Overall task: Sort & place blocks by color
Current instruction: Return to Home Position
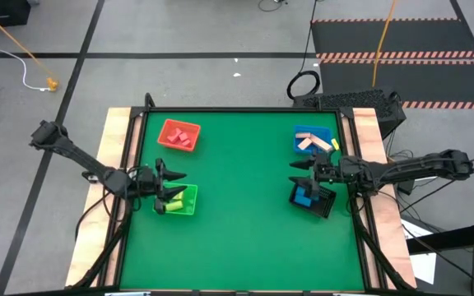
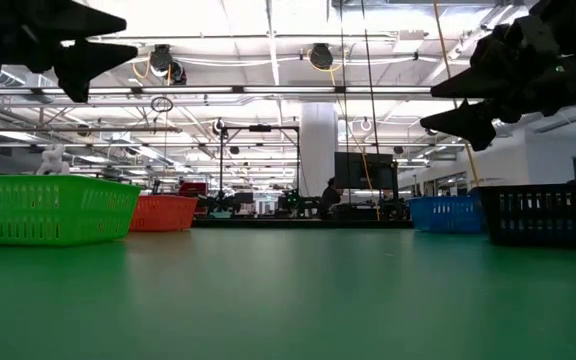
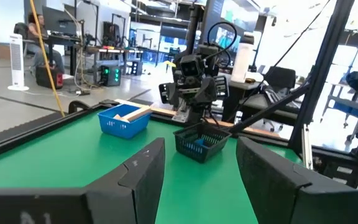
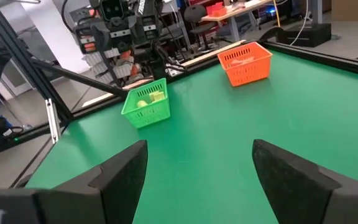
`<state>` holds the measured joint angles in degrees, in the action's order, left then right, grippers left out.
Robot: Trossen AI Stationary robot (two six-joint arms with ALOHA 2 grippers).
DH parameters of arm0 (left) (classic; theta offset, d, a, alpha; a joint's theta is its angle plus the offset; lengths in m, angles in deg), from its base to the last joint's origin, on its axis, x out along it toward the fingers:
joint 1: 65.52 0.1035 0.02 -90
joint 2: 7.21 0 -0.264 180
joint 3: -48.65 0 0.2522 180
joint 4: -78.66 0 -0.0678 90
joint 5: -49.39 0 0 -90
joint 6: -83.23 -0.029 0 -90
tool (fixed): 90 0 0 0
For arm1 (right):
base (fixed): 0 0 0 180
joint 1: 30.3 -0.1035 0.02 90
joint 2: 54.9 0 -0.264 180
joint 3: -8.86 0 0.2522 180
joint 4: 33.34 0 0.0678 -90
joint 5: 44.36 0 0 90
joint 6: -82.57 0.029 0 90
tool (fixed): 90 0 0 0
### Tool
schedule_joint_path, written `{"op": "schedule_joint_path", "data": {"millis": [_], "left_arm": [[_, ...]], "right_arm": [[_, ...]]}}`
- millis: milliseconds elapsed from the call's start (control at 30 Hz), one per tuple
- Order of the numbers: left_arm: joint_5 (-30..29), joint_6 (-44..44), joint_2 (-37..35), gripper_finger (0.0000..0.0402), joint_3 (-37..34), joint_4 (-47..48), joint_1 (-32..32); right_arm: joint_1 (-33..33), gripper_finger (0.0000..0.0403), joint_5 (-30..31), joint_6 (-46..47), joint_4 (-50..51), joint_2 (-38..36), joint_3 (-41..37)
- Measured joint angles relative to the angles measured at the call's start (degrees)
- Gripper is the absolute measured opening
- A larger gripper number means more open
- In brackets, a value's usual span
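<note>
Right gripper (image 1: pixel 296 173) hangs spread and empty just above the black basket (image 1: pixel 326 205), where a blue block (image 1: pixel 304 197) lies. Withdrawing low could snag the rim and spill it. Left gripper (image 1: pixel 176 184), also spread, waits well across from the black basket, above the green basket (image 1: pixel 191 207). It partly covers the yellow-green blocks (image 1: pixel 171 206) there, so their count is unclear.

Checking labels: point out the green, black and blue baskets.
green basket (image 4: pixel 146 114), right wrist view, front wall.
black basket (image 3: pixel 191 149), left wrist view, near mesh wall.
blue basket (image 3: pixel 120 127), left wrist view, front wall.
</note>
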<state>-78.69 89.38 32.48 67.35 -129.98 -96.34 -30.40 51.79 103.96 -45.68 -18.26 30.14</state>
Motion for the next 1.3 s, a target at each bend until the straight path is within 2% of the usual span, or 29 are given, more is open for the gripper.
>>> {"op": "schedule_joint_path", "data": {"millis": [267, 567, 733, 1300], "left_arm": [[0.04, 1.19, 0.04, 0.0198, -2.57, 0.25, 0.09], [-0.97, 3.62, 0.06, 0.0198, -4.39, 2.83, 0.11], [-0.98, 0.95, 0.06, 0.0198, -4.39, 3.31, 0.11], [-0.98, 0.00, 0.06, 0.0198, -4.39, 3.29, 0.11]], "right_arm": [[-0.02, 0.0281, 0.29, 0.00, -11.94, 0.04, -5.43], [-0.02, 0.0281, 0.28, -3.08, -10.57, 0.03, -6.20], [-0.02, 0.0281, 0.29, -4.31, -10.09, 0.00, -6.31], [-0.02, 0.0281, -0.17, -2.56, -10.09, 0.00, -6.39]]}}
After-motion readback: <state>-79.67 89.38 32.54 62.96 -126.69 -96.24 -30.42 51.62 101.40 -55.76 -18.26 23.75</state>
